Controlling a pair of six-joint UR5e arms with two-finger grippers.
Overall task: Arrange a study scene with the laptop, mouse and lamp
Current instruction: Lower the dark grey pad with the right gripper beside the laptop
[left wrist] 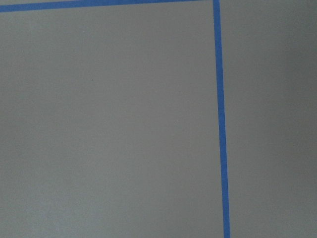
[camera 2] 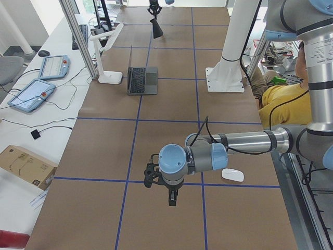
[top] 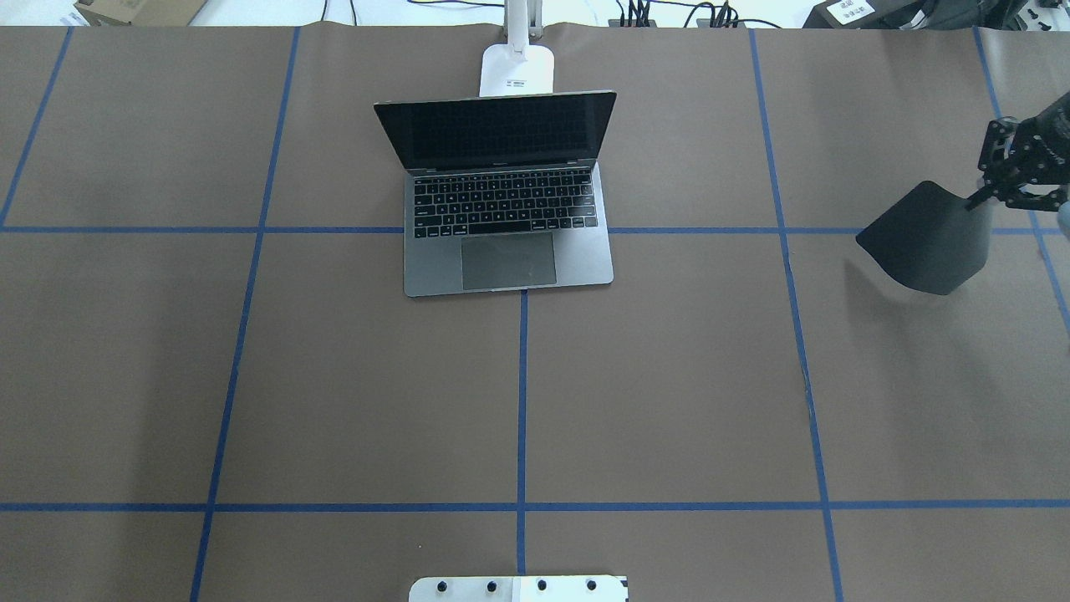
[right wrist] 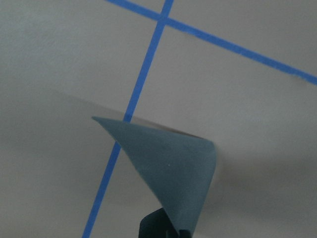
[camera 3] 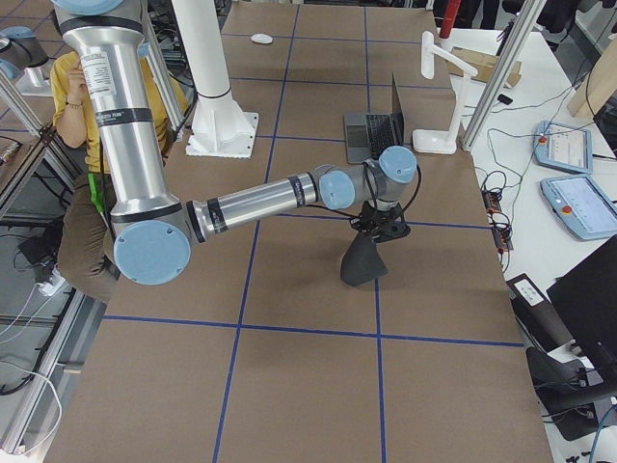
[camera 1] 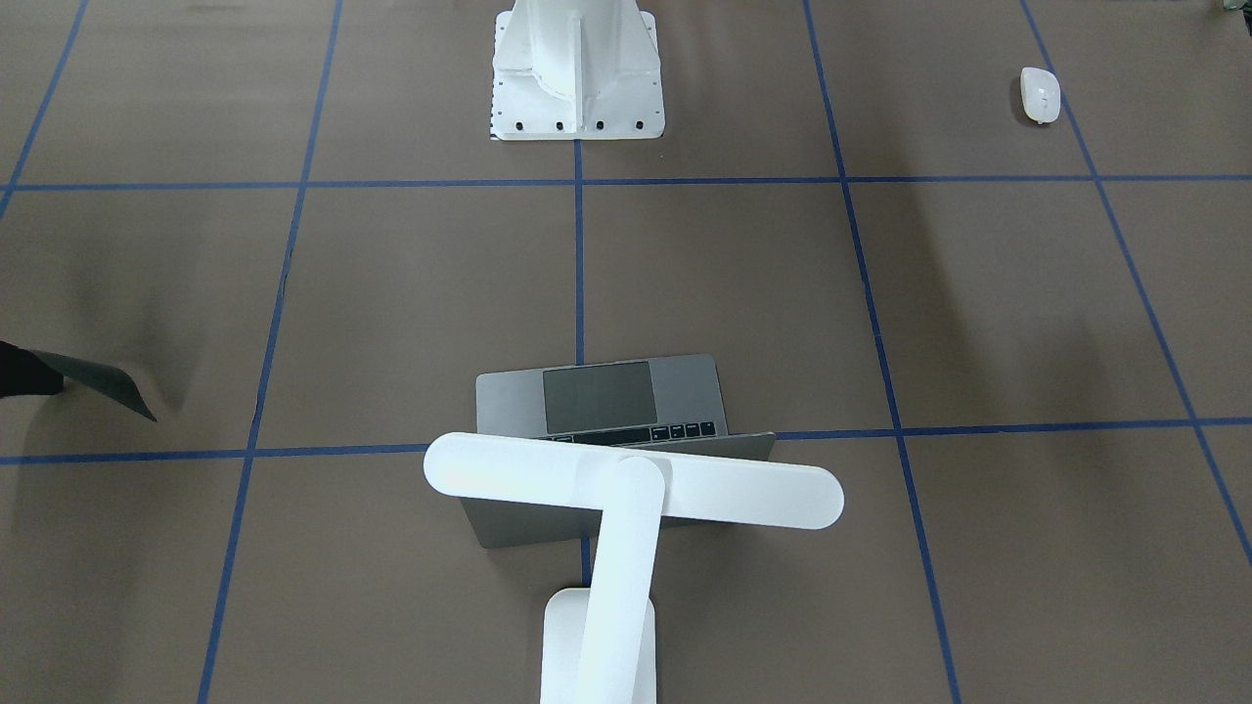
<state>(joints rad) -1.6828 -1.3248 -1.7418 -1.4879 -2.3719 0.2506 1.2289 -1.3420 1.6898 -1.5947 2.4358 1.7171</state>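
Laptop (top: 506, 227) stands open; at its 3 o'clock the right tool (top: 980, 197) pinches a drooping black mat (top: 924, 242) by its edge; it could slip or land folded; how open the left tool (camera 2: 171, 197) is, I cannot tell.

A broad table covered in matt brown paper (top: 669, 376) and gridded with blue tape lines (top: 522, 401) stands beside a white side bench (camera 2: 21, 138) carrying two grey-and-blue handheld control tablets (camera 2: 30, 95) and a brown cardboard box (camera 2: 28, 165), with slanted aluminium frame posts (camera 2: 78, 36) rising at its edge.
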